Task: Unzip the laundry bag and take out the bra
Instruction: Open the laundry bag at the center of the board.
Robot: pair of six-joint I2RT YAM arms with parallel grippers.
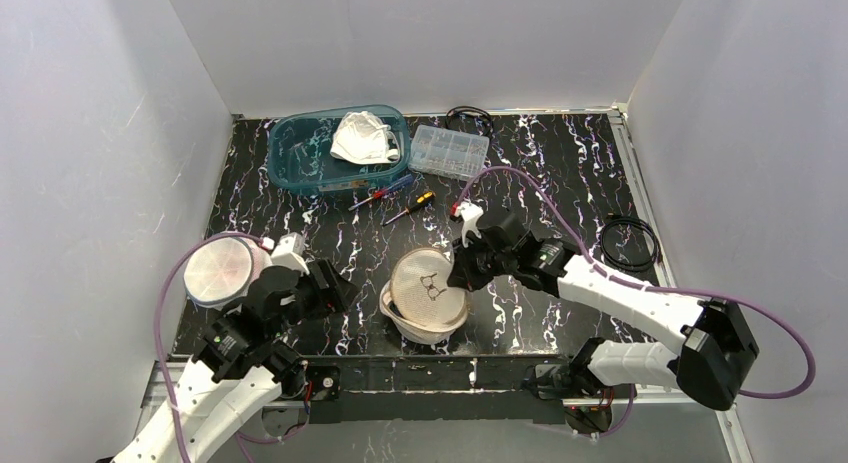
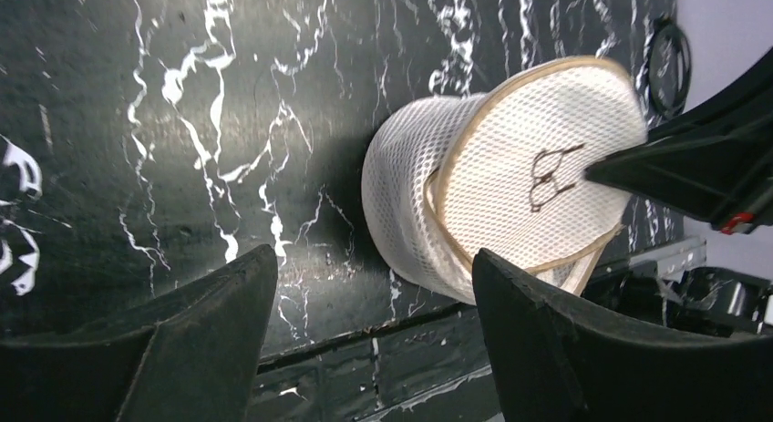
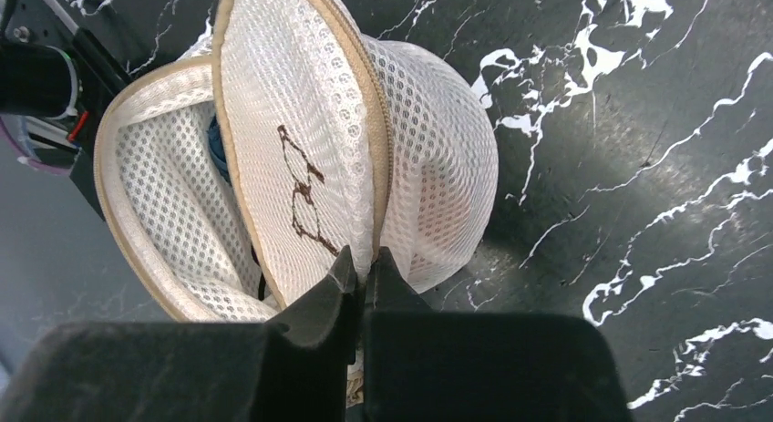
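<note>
Two grippers share the work. From above, the laundry bag (image 1: 415, 325) sits mid near edge, and the right gripper (image 1: 458, 275) pinches its lid (image 1: 430, 281), apparently to keep the mouth open. In the left wrist view, the left gripper (image 2: 374, 267) is spread wide and faces the bag from the near-left corner, probably ready to reach in. In the right wrist view, the jaws are clamped narrowly on the lid's zip edge. The squat drum's axis leans, and its mouth gapes toward the near edge.
</note>
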